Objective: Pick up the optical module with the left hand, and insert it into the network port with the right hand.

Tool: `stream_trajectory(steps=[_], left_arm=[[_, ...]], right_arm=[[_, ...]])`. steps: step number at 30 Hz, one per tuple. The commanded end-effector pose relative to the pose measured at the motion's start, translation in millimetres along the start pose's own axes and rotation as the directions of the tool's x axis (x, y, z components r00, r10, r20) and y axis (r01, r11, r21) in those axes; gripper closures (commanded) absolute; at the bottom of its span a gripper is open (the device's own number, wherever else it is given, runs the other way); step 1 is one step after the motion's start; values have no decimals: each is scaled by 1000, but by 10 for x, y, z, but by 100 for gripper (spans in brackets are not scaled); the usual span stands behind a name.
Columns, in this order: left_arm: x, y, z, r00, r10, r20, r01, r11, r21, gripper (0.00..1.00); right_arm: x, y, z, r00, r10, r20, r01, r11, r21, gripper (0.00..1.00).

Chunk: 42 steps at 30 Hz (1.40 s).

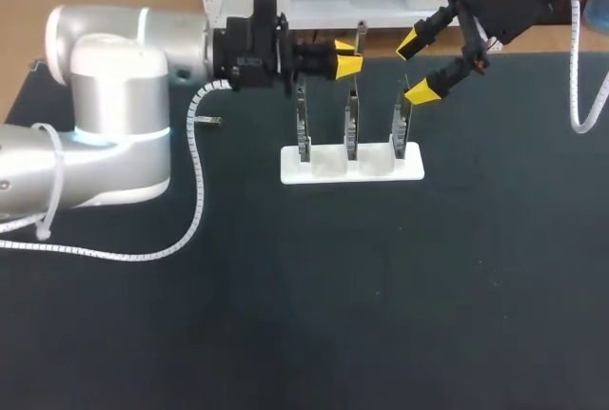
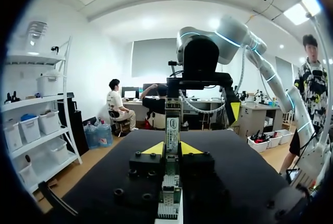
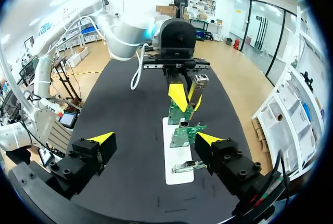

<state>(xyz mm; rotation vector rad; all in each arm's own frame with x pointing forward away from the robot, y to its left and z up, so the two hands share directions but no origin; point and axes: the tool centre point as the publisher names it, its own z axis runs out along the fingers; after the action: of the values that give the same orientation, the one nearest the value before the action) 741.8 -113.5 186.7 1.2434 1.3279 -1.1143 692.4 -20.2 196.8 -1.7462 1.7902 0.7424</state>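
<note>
Two robot arms meet over a black table (image 1: 381, 315), near the top centre of the head view. The left gripper (image 1: 346, 58), entering from the left, has its yellow-tipped fingers pressed against both sides of a slim silver metal optical module (image 2: 172, 128). It holds the module upright in the air, above and just behind the middle board.

The right gripper (image 1: 417, 69), coming in from the upper right corner, has its fingers spread wide with nothing between them. It hangs just beside the module, facing the left gripper.

Below both grippers, in the upper middle of the head view, a white rectangular stand (image 1: 328, 174) carries three upright green circuit boards (image 1: 351, 125) in a row. The network port is presumably on one of them, but it is too small to make out with confidence.

Judging by this, the pick-up with the left hand is done. Still to come are passing the module to the right gripper and pushing it into the port.
</note>
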Motion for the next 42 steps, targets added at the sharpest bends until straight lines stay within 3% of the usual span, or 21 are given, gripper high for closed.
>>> stream_trajectory(steps=[1, 7, 23, 33, 42], left_arm=[[16, -64, -15, 1000, 2, 7, -2, 1000, -17, 100], [21, -65, -38, 999, -3, -33, 2, 1000, -28, 100], [21, -65, -38, 999, -3, -33, 2, 1000, -28, 100], [21, -65, -38, 999, -3, -33, 2, 1000, -28, 100], [21, -65, -38, 999, -3, -33, 2, 1000, -28, 100]], right_arm=[[4, -8, 4, 1000, -1, 2, 1, 1000, -2, 0], [4, -8, 4, 1000, -1, 2, 1, 1000, -2, 0], [4, -8, 4, 1000, -1, 2, 1, 1000, -2, 0], [-236, -53, -66, 998, -69, -2, 69, 998, 1, 0], [-392, -34, -98, 994, -97, 50, 97, 995, -13, 0]])
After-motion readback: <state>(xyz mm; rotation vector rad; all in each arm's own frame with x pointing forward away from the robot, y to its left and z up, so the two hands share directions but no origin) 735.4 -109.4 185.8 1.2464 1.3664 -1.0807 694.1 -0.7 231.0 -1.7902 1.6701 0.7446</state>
